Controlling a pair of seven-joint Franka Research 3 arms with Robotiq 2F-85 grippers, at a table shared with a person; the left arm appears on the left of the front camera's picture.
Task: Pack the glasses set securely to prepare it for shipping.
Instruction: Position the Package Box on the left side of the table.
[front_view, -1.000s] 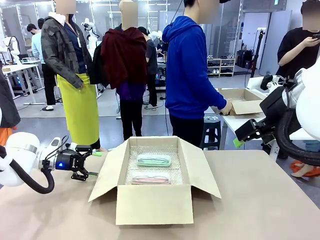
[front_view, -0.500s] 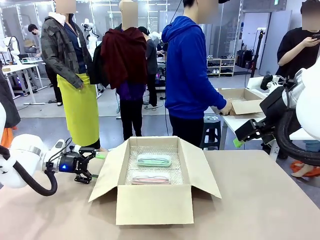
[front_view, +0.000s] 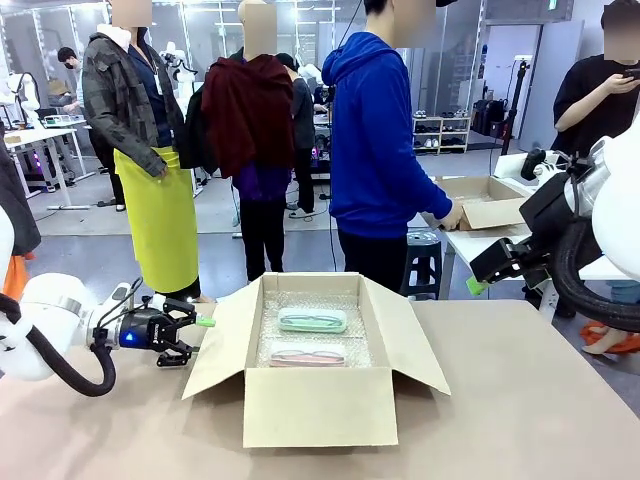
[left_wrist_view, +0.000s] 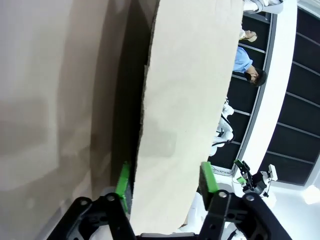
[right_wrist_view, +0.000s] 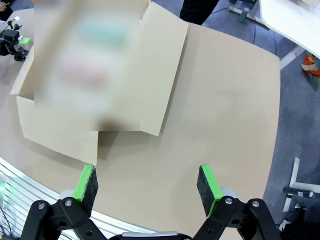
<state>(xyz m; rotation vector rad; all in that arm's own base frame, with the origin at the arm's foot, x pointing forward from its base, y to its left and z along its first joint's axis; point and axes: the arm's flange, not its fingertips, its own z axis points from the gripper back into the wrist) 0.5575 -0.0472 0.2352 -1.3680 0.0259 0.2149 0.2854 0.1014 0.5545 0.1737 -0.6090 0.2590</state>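
An open cardboard box (front_view: 320, 408) stands mid-table, lined with bubble wrap. Inside lie the glasses set: a mint green case (front_view: 312, 320) toward the back and a pale pink wrapped case (front_view: 307, 354) in front of it. My left gripper (front_view: 197, 335) is at the box's left flap (front_view: 215, 350). In the left wrist view the flap (left_wrist_view: 190, 75) runs between the green pads (left_wrist_view: 123, 181) of the left gripper (left_wrist_view: 165, 179), jaws still apart. My right gripper (right_wrist_view: 147, 182) hangs open above the table's right side, with the box (right_wrist_view: 160, 75) blurred below it.
A person in a blue hoodie (front_view: 375, 150) stands just behind the table's far edge, turned toward a second box (front_view: 480, 200) on a side table. More people stand farther back. Bare tabletop (front_view: 530, 400) lies right of the box.
My left gripper moved right onto the left flap and its jaws narrowed around it. The box slid slightly right. The right arm stayed still.
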